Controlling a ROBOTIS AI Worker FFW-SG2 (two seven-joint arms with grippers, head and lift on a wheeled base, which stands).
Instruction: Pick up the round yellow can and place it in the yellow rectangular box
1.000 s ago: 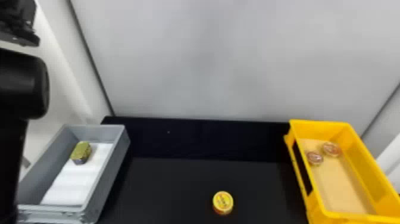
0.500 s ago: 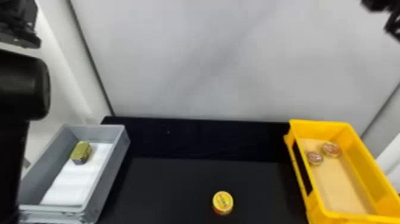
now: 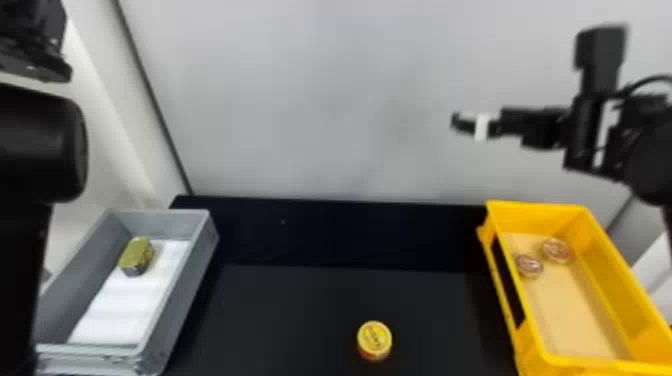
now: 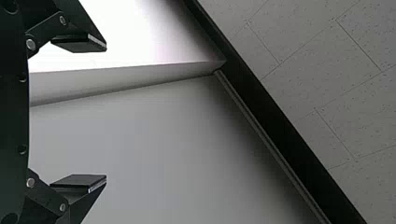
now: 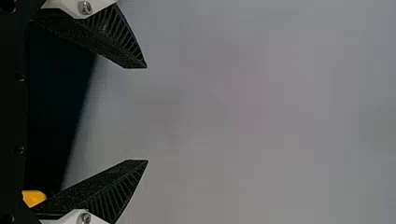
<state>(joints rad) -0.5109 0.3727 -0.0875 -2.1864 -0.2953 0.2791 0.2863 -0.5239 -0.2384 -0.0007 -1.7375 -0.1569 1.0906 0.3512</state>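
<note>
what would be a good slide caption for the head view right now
Right gripper raised beyond the round yellow can, which sits between a gray bin and the yellow rectangular box.

"What's blurred?"
"The right jaws point(image 3: 456, 123), and the print on the can point(image 3: 374, 339) lower down than them."
"Anything cut off?"
"The yellow rectangular box point(image 3: 537, 214), below and right of those jaws, by the head view's bottom edge."

From above, the head view looks forward and down over the black table point(image 3: 290, 320), the yellow rectangular box point(image 3: 611, 280) at four o'clock, and shares the grey wall point(image 3: 320, 110) at twelve with the nearer right wrist view. The left wrist view faces speckled panels point(image 4: 322, 74).
</note>
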